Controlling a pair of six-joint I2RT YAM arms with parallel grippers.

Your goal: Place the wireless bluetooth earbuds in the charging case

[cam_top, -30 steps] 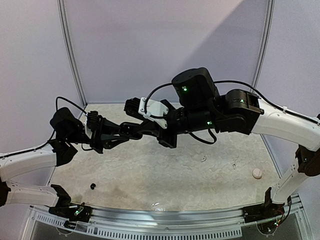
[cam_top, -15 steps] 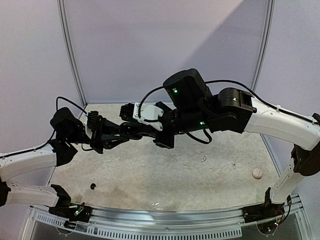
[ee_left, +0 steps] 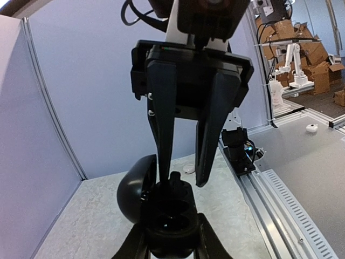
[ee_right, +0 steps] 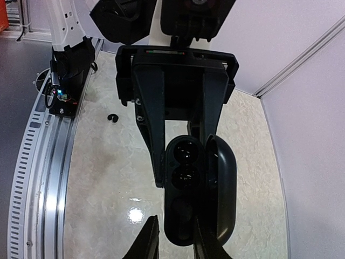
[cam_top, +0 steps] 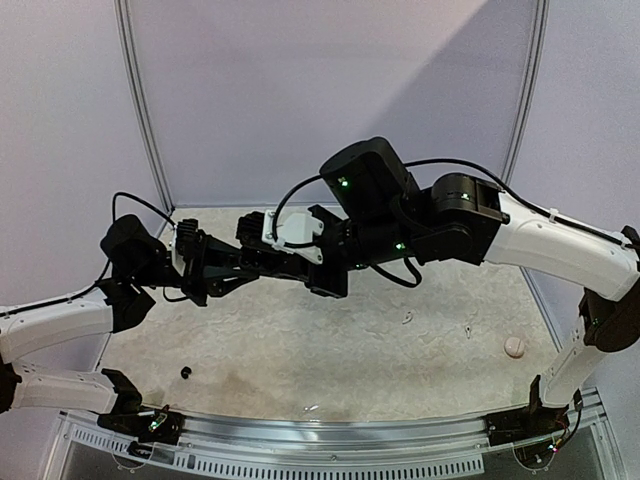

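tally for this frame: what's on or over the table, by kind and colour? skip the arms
Black charging case, lid open, held above the table: 1
Black earbud, loose: 1
Pale earbuds, loose, tiny: 2
White round item, unclear what: 1
Total: 5

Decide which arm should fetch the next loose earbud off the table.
Right, probably: the left gripper is clamped on the open black plastic charging case; the right gripper has parted jaws, apparently empty.
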